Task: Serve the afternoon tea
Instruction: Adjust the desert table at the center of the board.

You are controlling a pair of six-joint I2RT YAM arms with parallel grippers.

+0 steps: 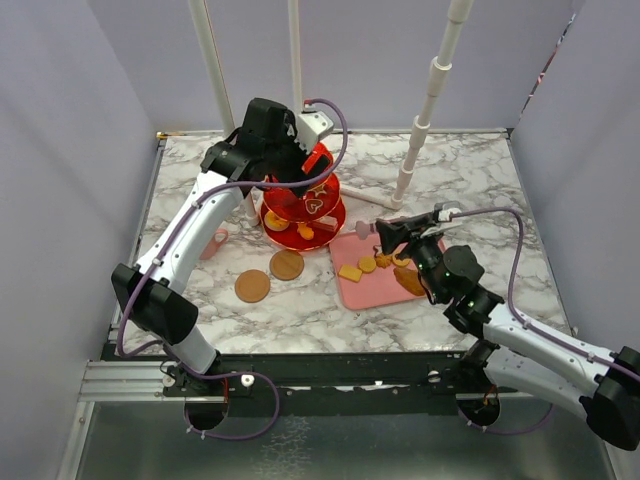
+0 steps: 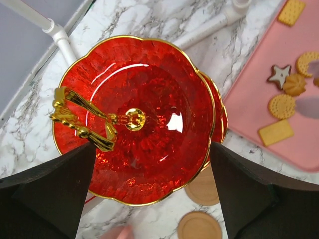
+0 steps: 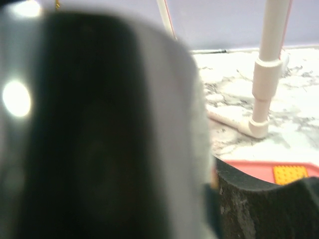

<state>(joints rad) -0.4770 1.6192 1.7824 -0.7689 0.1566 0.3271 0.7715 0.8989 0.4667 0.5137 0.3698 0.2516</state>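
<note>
Red three-tier stand sits toward the back of the marble desk, left tool spread wide above its top tier. Right tool pinches pale tongs over the pink tray edge. We see cookies on that tray, brown coasters in front of the stand, pink mug at left

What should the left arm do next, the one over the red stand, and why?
Probably lift the left gripper straight up, clear of the gold finial. Its jaws stand wide open over the red stand and hold nothing. The stand's top looks bare, and cookies lie on the pink tray, so it likely has to fetch one.
</note>
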